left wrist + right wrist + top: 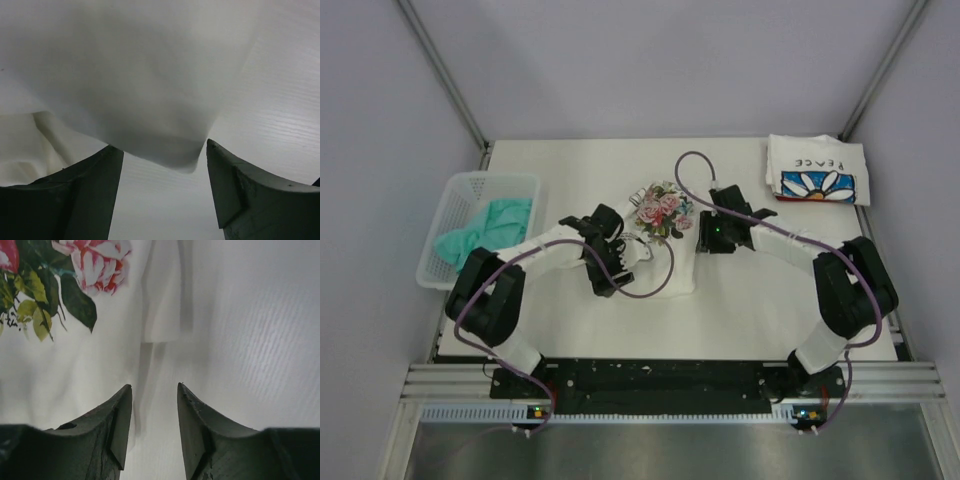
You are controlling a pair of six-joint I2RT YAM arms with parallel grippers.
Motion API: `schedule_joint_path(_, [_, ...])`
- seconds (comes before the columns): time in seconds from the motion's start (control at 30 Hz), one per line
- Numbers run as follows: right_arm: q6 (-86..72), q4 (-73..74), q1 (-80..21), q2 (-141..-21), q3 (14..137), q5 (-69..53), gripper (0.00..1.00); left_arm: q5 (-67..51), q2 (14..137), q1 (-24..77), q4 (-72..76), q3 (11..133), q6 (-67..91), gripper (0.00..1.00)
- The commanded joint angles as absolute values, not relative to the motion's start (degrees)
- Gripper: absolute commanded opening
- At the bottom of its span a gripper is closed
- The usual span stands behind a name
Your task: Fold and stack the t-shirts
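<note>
1. White table (800,300), matt with a fine grain, fills the middle of the top view. Pale grey walls (650,60) close it in on the left, right and far sides. A metal rail (660,385) runs along the near edge, where both arms are bolted.
2. At the table's left edge stands a white mesh basket (460,185). The teal tee (485,228) lies crumpled inside it, bunched toward its near end.
3. In the far right corner lies the PEACE tee (817,170), folded into a neat rectangle with the blue daisy print facing up.
4. The flower tee (665,215) sits mid-table between the two arms. It is gathered into a narrow, uneven shape. The pink-red roses and green leaves show at its far end, and plain white cloth runs toward the near side.
5. The left tool (165,147) is at the tee's left side with its fingers spread wide. A rounded fold of white cloth hangs just beyond the tips, and nothing is pinched between them.
6. The right tool (154,386) is at the tee's far right, its fingers parted by a moderate gap with nothing between them. Below it lie a folded white edge and bare table, with the rose print up to the left.
7. A purple cable (655,290) loops over the tee's near part.
</note>
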State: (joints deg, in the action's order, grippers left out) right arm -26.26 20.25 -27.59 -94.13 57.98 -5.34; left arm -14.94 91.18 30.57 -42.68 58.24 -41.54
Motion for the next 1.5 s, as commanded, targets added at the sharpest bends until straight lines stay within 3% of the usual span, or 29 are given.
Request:
schedule_joint_path(0.0, [-26.98,18.98,-26.72,-92.03,63.28,6.76,0.38,-13.27,94.65,30.59,-38.94,59.94,-39.46,0.53])
schedule_joint_path(0.07, [-26.98,19.16,-26.02,-91.67,62.84,7.38,0.33,-14.32,95.27,30.59,-39.55,60.03,-39.73,0.22])
schedule_joint_path(0.1, [-26.9,19.07,-25.84,-91.93,62.49,7.21,0.32,-14.41,95.01,30.59,-39.72,60.03,-39.64,0.0])
schedule_joint_path(0.6, [-26.28,17.76,-26.19,-109.94,72.5,-4.56,0.41,-18.19,84.99,30.32,-45.78,65.64,-38.15,0.0])
schedule_joint_path(0.63, [-26.19,17.23,-26.19,-110.91,73.21,-5.96,0.38,-18.28,84.82,30.41,-46.75,67.05,-37.97,0.0])
schedule_joint_path(0.67, [-26.28,16.88,-26.19,-111.7,73.82,-7.11,0.28,-18.02,84.47,30.32,-47.98,68.54,-37.62,0.0])
schedule_joint_path(0.73, [-26.28,16.87,-26.19,-111.89,74.79,-8.0,0.0,-16.01,83.15,29.97,-50.44,72.66,-36.66,0.0])
schedule_joint_path(0.83, [-26.46,16.96,-25.67,-106.02,73.22,-4.58,0.0,-11.61,79.64,27.0,-53.08,78.73,-34.37,0.0])
schedule_joint_path(1.1, [-18.91,22.14,-25.31,-75.71,71.72,1.58,0.0,-8.09,69.09,16.36,-57.65,92.36,-37.0,0.0])
schedule_joint_path(1.47, [-11.25,30.15,-25.31,-48.89,72.78,-13.87,0.0,-1.59,59.94,13.54,-60.55,95.54,-40.95,0.0])
